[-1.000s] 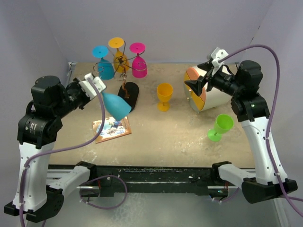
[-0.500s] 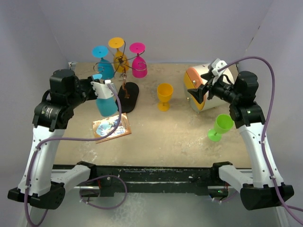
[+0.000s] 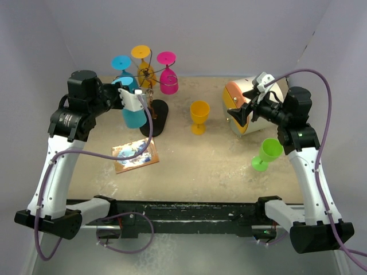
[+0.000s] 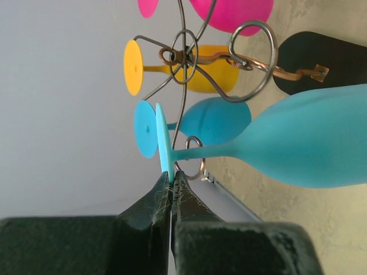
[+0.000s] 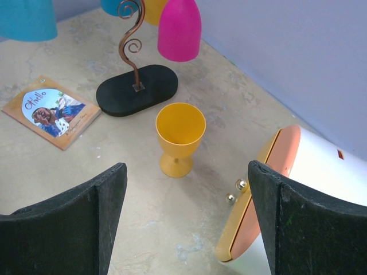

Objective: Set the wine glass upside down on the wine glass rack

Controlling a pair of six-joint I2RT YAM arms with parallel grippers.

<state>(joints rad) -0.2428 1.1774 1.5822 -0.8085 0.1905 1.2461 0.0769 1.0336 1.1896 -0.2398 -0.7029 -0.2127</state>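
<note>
The left pincer (image 4: 171, 179) is clamped tight on the edge of the foot of a pale blue wine glass (image 4: 309, 143). It carries the glass foot up and bowl down, above the tabletop (image 3: 206, 160) and just beside the wine glass rack (image 4: 186, 54). Gripping only the foot's edge leaves the stem bare, probably so it can slide into one of the rack's wire curls. A small empty curl (image 4: 195, 157) sits right by the stem, though whether the stem is inside it cannot be told. A blue glass (image 4: 215, 121), a yellow glass (image 4: 218, 80) and a pink glass (image 4: 229, 14) hang from other arms the same way. The right pincer (image 3: 237, 112) is spread wide and holds nothing, off to the side near an upright orange goblet (image 5: 179, 134), seemingly kept out of the way.
</note>
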